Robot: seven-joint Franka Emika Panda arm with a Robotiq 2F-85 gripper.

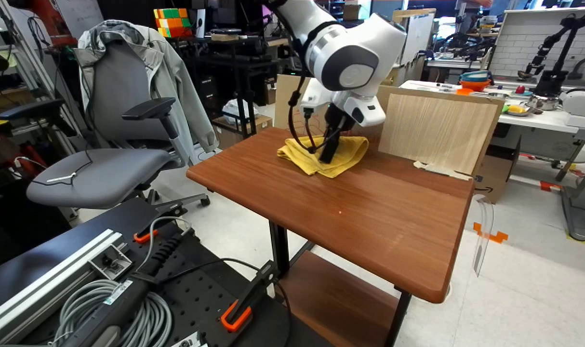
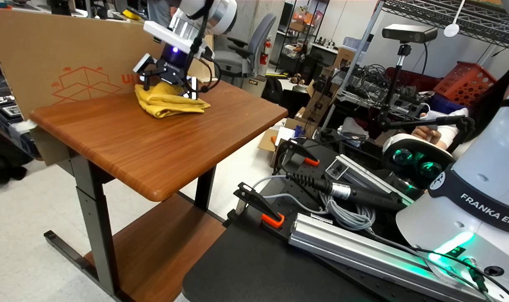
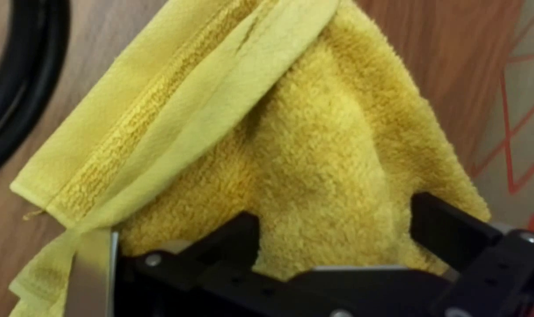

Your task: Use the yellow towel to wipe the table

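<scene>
1 yellow towel (image 2: 166, 104) lay folded on 1 table (image 1: 345, 207), near the cardboard (image 2: 74, 54). 1 gripper (image 3: 335, 213) was down at it, jaws spread, cloth between. 2 clamps (image 1: 235, 322) were in view. Tabletop was reddish-brown wood grain; room was cluttered, grey chair (image 1: 102, 172) by the table.

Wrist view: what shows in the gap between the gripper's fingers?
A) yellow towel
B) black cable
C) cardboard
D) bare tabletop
A: the fingers stand apart and the fuzzy towel shows between them, while bare table appears only past its edges.
</scene>
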